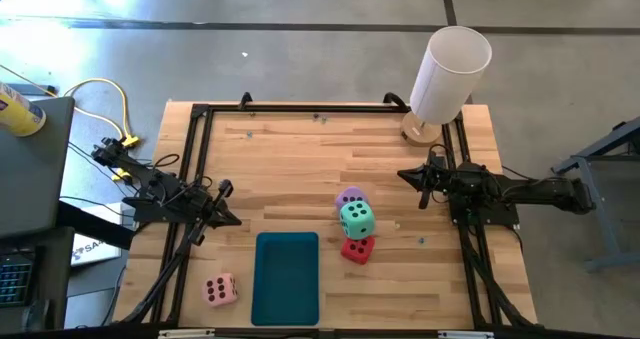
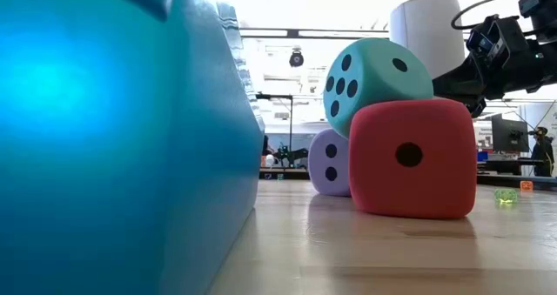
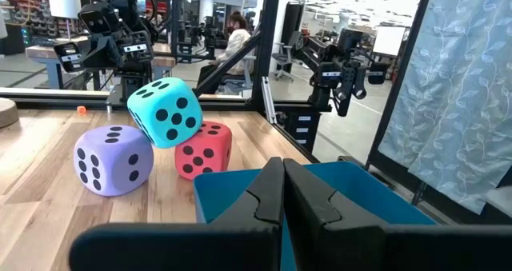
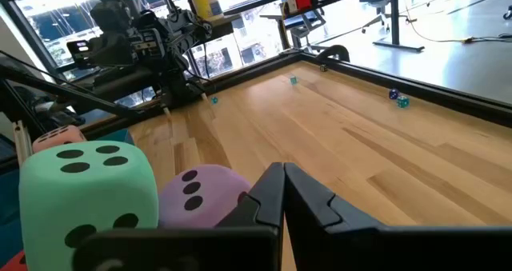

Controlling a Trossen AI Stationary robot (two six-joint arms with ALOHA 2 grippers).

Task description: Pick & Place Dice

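Right gripper [image 1: 421, 186] shut, dice [image 1: 356, 220] nearby, apart

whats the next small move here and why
Probably open the right hand and ease it toward the mint green die. Both hands are shut and empty, that die sits perched on the red die and purple die, nearest the right arm, and the teal tray holds nothing.

Closed dark left gripper [image 3: 282, 193] low in front, fingers pressed together over flat teal rectangular tray [image 3: 376, 203]. Beyond, on pale wooden table [image 3: 32, 175]: lilac purple foam die [image 3: 113, 160], red foam die [image 3: 204, 149], mint green foam die [image 3: 164, 111] tilted atop both.
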